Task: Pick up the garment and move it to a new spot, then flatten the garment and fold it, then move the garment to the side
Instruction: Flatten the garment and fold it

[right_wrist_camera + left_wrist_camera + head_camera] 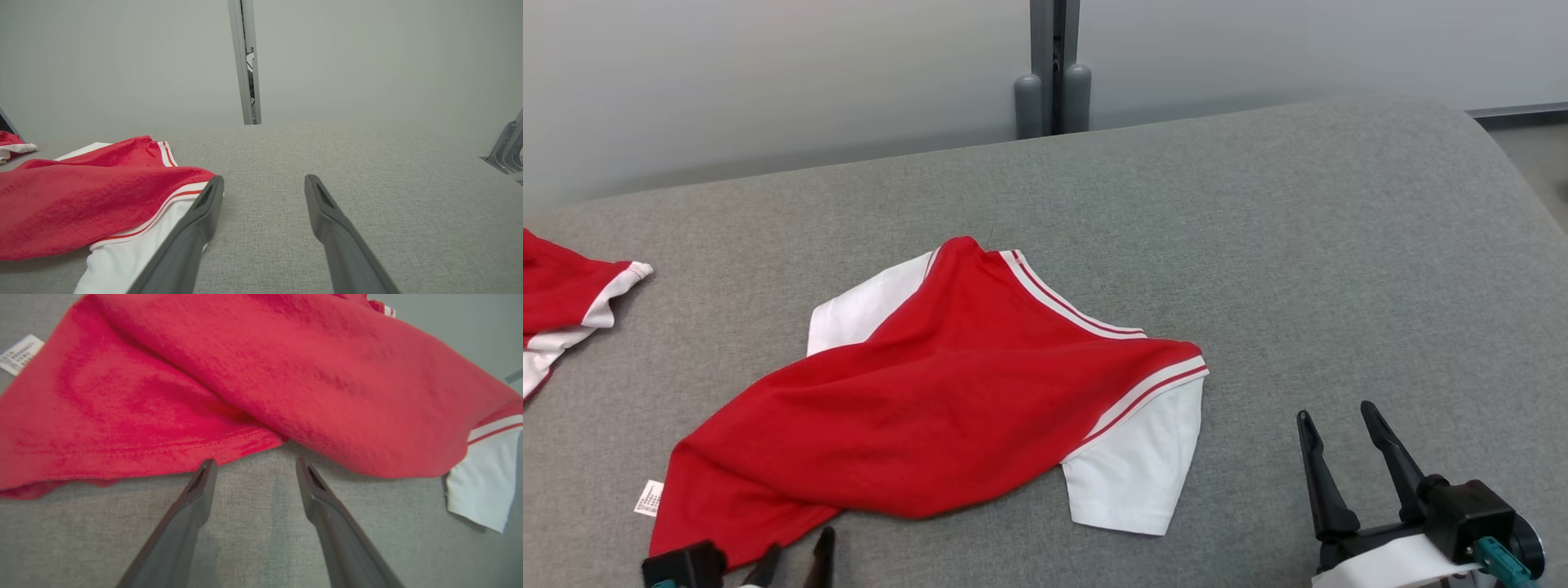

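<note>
- garment (947, 392): lies crumpled near the middle of the grey surface (1339, 245), toward the robot's left, with its lower end by the near edge.
- risk, judged: the red body is doubled over itself in a diagonal fold. a pinch at the near hem could take two layers at once, and the flattening would then drag the fold along instead of opening it.
- risk, judged: the cloth is limp. a pull from one corner alone would probably twist it further, so both ends need holding.
- appearance: red body, white sleeves with red-and-white striped trim. one white sleeve (1143, 465) is spread flat on the right and the other is partly tucked behind. a care label (648, 498) sticks out at the lower left corner.
- left tool (255, 462): fingers spread and grasping nothing, with the tips just beside the near hem.
- right tool (1337, 410): fingers spread and empty, held well above bare surface, near the white sleeve but apart from it.
- surroundings: a second red-and-white garment (564, 302) lies at the far left edge, well apart. a grey post (1054, 65) stands behind.
</note>
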